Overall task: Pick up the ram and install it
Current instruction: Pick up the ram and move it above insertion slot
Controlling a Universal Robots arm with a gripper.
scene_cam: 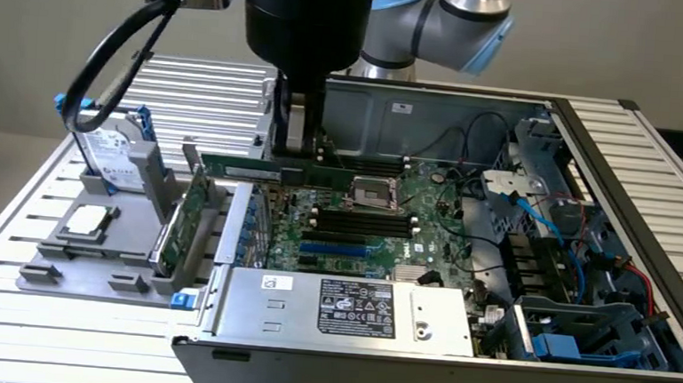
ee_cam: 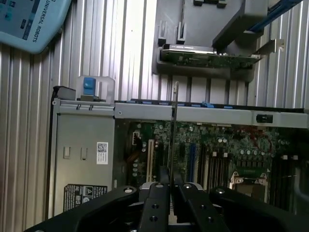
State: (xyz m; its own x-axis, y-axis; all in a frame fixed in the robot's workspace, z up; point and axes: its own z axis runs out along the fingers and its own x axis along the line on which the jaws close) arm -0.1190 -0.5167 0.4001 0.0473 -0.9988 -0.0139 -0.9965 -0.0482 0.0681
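The ram (scene_cam: 248, 170) is a long, thin green stick, held level above the left part of the open computer case. My gripper (scene_cam: 300, 158) is shut on it near its middle, pointing straight down. In the wrist view the ram (ee_cam: 174, 121) appears edge-on as a thin line running out from between the black fingers (ee_cam: 155, 203) of the gripper (ee_cam: 171, 189). It hangs over the green motherboard (ee_cam: 241, 145). The black memory slots (scene_cam: 364, 221) lie lower down and toward the exterior view's right of the ram, apart from it.
A grey fixture (scene_cam: 88, 256) beside the case holds a larger green expansion card (scene_cam: 179, 226), a hard drive (scene_cam: 112, 155) and a processor (scene_cam: 88, 220). The power supply (scene_cam: 347, 308) fills the case's front. Drive cages and cables (scene_cam: 552, 240) crowd its right. A teach pendant (ee_cam: 29, 19) lies nearby.
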